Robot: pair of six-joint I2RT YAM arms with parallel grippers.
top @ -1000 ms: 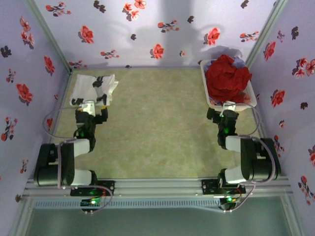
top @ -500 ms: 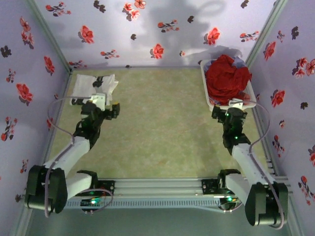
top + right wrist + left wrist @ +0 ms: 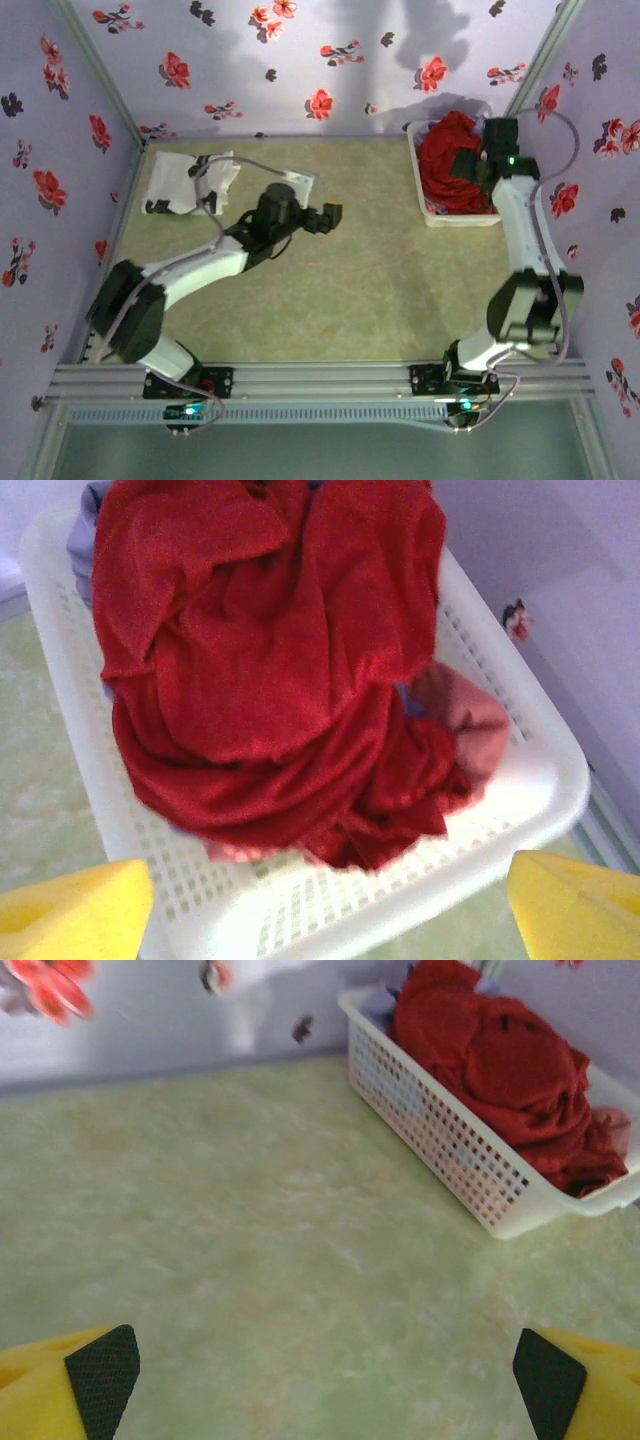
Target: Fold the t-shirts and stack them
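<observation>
Worktop [image 3: 350,285] of mottled green, flowered walls [image 3: 300,50]

Mid-frame the left pincer [image 3: 327,215] gapes above it. The right pincer [image 3: 468,165], fingers wide, hangs over the red t-shirt [image 3: 445,160] heaped in a white basket [image 3: 460,216], upper right. At upper left lies the white t-shirt [image 3: 180,180].

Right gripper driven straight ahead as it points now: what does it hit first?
The right gripper would most likely meet the red t-shirt heaped in the white basket; it sits centred between the open jaws. Gap unclear.
</observation>
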